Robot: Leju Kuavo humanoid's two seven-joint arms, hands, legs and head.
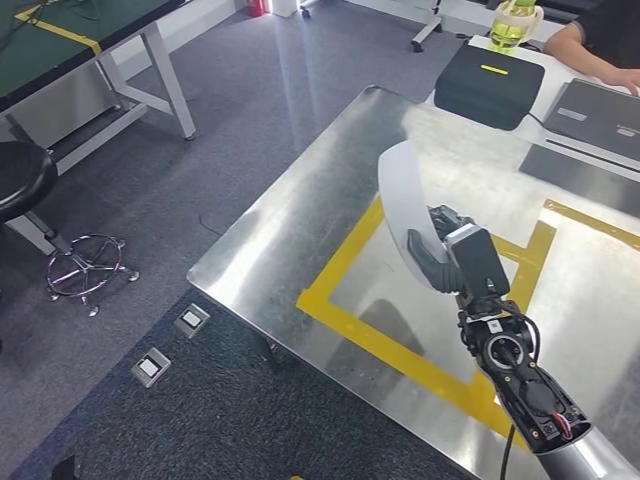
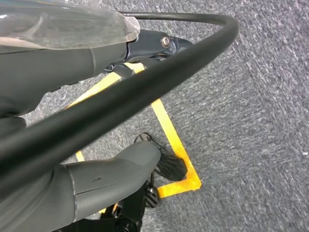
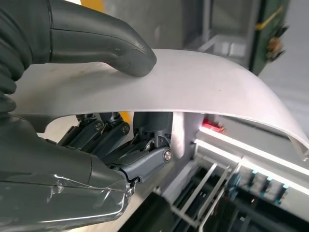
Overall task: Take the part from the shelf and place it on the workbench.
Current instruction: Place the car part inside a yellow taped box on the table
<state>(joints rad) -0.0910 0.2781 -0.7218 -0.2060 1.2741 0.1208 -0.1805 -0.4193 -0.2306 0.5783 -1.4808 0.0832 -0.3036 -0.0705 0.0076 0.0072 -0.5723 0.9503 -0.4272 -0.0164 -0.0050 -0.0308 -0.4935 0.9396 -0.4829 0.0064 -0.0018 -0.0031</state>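
- Now we see our right hand (image 1: 441, 250) pinching the curved white part (image 1: 400, 195) between thumb and fingers, above the yellow tape square (image 1: 355, 330) on the steel worktop (image 1: 302, 220).
- Beyond the square sit a black case (image 1: 489, 85), a green bottle (image 1: 513, 22) and a person's arm (image 1: 596, 55).
- Whether our left hand (image 2: 73, 183) is spread, we cannot tell.

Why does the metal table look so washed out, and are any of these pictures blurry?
Head view: overhead light glares off the steel workbench, whitening its far end; the white part stays sharp. Right wrist view: the thumb is crisp, the background soft with bright streaks. Left wrist view: the left hand up close looks slightly soft.
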